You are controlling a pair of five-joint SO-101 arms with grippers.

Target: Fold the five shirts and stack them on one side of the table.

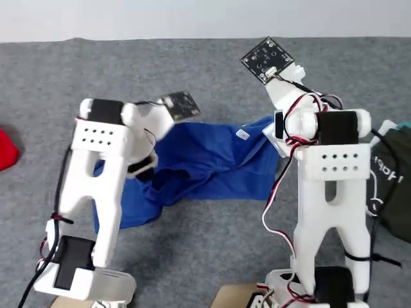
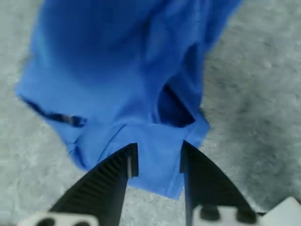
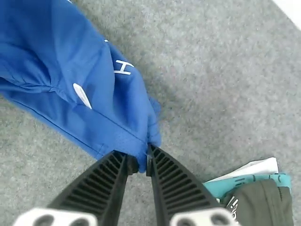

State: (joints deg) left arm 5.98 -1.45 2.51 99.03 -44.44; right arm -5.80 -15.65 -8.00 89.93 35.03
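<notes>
High view: blue shirt (image 1: pixel 212 160), one, crumpled at mid-frame on the grey table (image 1: pixel 205 256), long axis left to right between the two arms. Right hand (image 3: pixel 139 165): pressed together, pinching the shirt's right-end hem. Left hand (image 2: pixel 155 160): spread, astride the lower-left end, cloth lying between. Others: one red garment (image 1: pixel 6 149), left edge; one dark olive garment (image 1: pixel 393 173) over one teal and one white garment (image 3: pixel 244 181), right edge. Five counted.

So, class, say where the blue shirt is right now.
In the high view the blue shirt sits rumpled on the table between the left arm and the right arm; the right gripper pinches its edge.
</notes>
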